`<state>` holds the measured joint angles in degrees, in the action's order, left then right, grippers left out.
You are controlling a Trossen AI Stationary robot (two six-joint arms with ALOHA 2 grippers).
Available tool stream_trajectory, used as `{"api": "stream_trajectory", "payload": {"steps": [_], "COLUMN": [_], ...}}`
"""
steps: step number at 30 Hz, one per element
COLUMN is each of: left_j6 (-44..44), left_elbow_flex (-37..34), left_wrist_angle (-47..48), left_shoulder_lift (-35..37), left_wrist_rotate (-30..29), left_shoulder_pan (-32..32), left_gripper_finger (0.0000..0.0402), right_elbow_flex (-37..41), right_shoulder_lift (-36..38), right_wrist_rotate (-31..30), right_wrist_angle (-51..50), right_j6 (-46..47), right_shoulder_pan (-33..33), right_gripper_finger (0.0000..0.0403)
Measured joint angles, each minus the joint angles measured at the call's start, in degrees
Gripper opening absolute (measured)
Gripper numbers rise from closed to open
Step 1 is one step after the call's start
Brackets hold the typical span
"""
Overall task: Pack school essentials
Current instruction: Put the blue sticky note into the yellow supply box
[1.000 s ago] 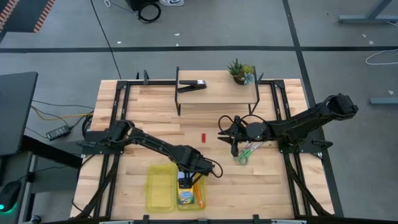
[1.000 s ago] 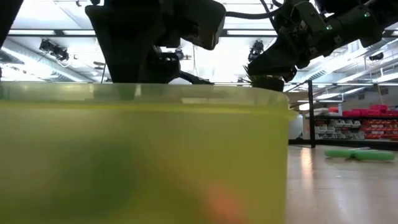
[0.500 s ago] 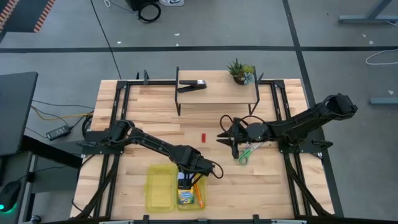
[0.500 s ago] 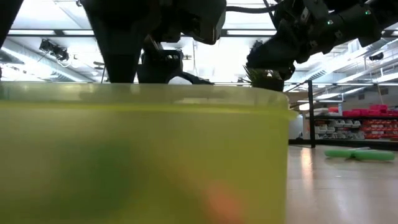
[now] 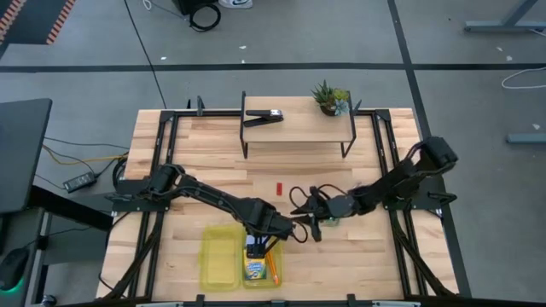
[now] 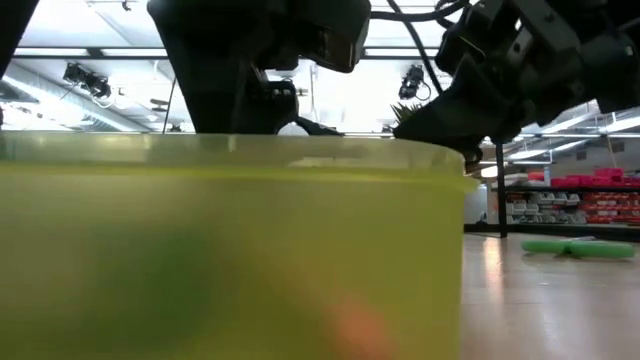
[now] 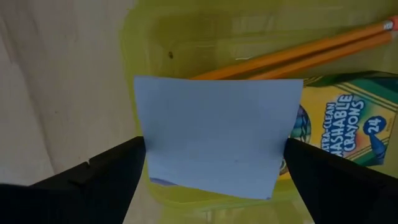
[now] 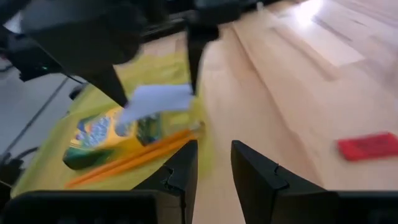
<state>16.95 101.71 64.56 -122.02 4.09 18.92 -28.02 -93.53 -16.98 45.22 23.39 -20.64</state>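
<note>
Holding pale block (image 7: 217,137) over yellow bin (image 5: 220,256), left hand (image 5: 254,245) spread wide; right hand (image 5: 314,223) part-closed, empty; collision risk.

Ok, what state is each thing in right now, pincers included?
left pincer: closed on the pale blue block, above the bin
pale blue block: held, not yet set down
right pincer: slightly open, empty, near the bin
yellow bin: open-topped, partly filled
crayon box: lying flat in the bin
orange pencils: lying in the bin
red piece: loose on the table
green scissors: flat on the table
</note>
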Motion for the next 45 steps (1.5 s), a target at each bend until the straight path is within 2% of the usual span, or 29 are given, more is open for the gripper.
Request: {"api": "stream_trajectory", "payload": {"steps": [10, 16, 21, 26, 30, 34, 45], "left_j6": [0.37, 0.40, 0.40, 0.49, 1.13, 1.72, 1.96], "left_elbow_flex": [0.00, 0.00, 0.00, -0.02, -0.24, -0.25, -0.26], "left_wrist_angle": [-1.20, -2.74, -3.48, -3.33, -2.15, -1.99, -2.08], "left_shoulder_lift": [0.00, 0.00, 0.00, 0.00, -0.02, -0.04, -0.15], "left_wrist_rotate": [-2.02, -2.59, -2.64, -3.46, -3.19, -3.21, -3.40], "left_shoulder_pan": [0.00, 0.02, 0.04, 0.04, 0.19, 0.20, 0.48], "left_gripper_finger": [0.0389, 0.0389, 0.0389, 0.0389, 0.0389, 0.0389, 0.0389], "right_elbow_flex": [-10.58, -12.62, -13.03, -17.19, -21.05, -22.43, -23.23], "right_shoulder_lift": [-11.01, -12.82, -13.08, -18.18, -21.10, -20.66, -20.51], "right_wrist_rotate": [-1.25, -2.75, -3.17, -3.99, -4.12, -4.28, -5.91], "right_wrist_angle": [1.86, 2.69, 4.25, 4.43, 0.35, -3.20, -7.83], "right_j6": [-1.02, -0.48, 0.29, 0.98, 1.76, 1.33, 1.54], "right_shoulder_pan": [-2.85, -2.63, -2.19, -2.06, -1.86, -1.54, -1.63], "right_gripper_finger": [0.0104, 0.0109, 0.0161, 0.0234, 0.0272, 0.0285, 0.0285]}}
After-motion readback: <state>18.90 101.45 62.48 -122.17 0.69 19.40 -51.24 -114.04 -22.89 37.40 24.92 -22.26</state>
